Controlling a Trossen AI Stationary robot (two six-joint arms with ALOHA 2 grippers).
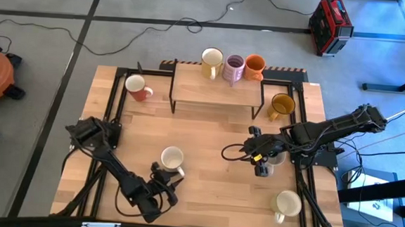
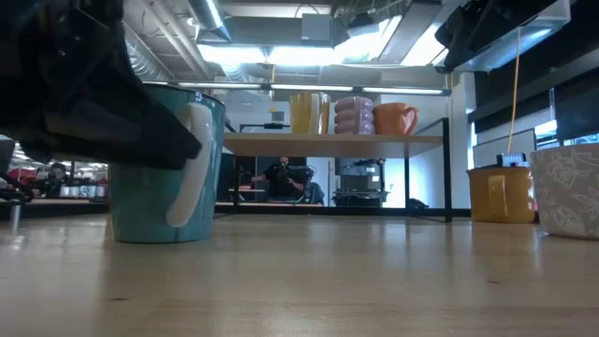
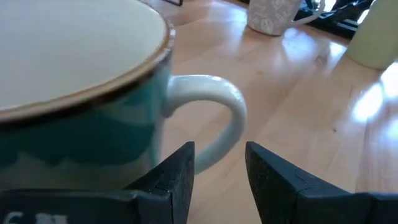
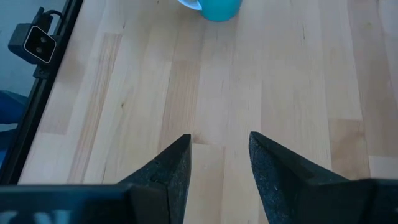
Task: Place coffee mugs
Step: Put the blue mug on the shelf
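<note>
A teal mug (image 1: 172,158) with a white inside and a white handle (image 3: 214,109) stands upright on the table near the front, left of centre. My left gripper (image 3: 219,163) is open, low and close on the mug's near side. Its fingertips stand on either side of the handle's lower end. My right gripper (image 4: 219,158) hangs open over bare wood right of centre, beside a grey patterned mug (image 1: 276,159). Three mugs stand on the shelf (image 1: 218,92): cream (image 1: 211,62), purple (image 1: 233,68) and orange (image 1: 255,66). My left gripper comes at the teal mug's handle nearly level from the table's near side. Its one finger (image 3: 180,171) overlaps the handle's lower end (image 3: 208,155), and I cannot tell whether it touches. The mug stands upright on its base on the table.
A red-orange mug (image 1: 138,88) stands at the far left of the table, a mustard mug (image 1: 282,106) right of the shelf, and a white mug (image 1: 287,203) at the near right. Black frame rails (image 1: 111,108) run along the table's sides. Bare wood lies in the middle.
</note>
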